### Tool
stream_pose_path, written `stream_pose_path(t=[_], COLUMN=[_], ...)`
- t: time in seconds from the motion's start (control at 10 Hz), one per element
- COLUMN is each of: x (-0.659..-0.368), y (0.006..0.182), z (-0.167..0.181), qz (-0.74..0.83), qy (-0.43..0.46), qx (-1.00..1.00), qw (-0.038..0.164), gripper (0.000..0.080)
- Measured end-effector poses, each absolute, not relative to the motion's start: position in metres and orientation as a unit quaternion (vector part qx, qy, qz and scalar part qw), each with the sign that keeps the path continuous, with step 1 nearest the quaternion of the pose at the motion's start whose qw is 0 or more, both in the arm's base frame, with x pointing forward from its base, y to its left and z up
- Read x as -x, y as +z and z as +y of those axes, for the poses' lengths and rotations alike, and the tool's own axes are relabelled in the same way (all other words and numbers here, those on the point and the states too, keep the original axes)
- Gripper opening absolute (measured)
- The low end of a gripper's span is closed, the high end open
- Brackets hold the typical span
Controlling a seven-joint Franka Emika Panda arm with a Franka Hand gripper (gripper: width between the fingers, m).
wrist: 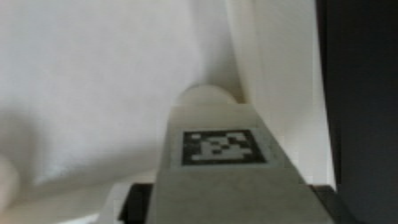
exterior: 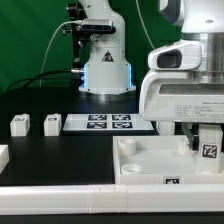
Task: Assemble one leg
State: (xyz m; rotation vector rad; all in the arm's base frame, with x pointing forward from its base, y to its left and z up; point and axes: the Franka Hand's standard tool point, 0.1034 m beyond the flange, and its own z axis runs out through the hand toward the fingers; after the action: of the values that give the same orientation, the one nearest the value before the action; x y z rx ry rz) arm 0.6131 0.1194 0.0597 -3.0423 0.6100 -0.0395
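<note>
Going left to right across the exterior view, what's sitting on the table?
Leg → second leg → marker board → white panel → the leg in the gripper, over the panel's right part.

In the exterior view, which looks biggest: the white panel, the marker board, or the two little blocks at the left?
1. Panel, though nearest the camera.
2. Marker board.
3. The two legs look alike.
</note>
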Motion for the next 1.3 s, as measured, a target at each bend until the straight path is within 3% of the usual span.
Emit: stream_pose_path(t=[0.7, 1.3], x=[-0.6125, -0.6123], y=[0.0601, 0.0605], z=[0.1172, 0.1164], qz=[0.589, 0.799], qy=[-0.007, -0.002], qx=[0.808, 0.601], qw=[0.021, 0.023], gripper=[0.0292, 0.0293])
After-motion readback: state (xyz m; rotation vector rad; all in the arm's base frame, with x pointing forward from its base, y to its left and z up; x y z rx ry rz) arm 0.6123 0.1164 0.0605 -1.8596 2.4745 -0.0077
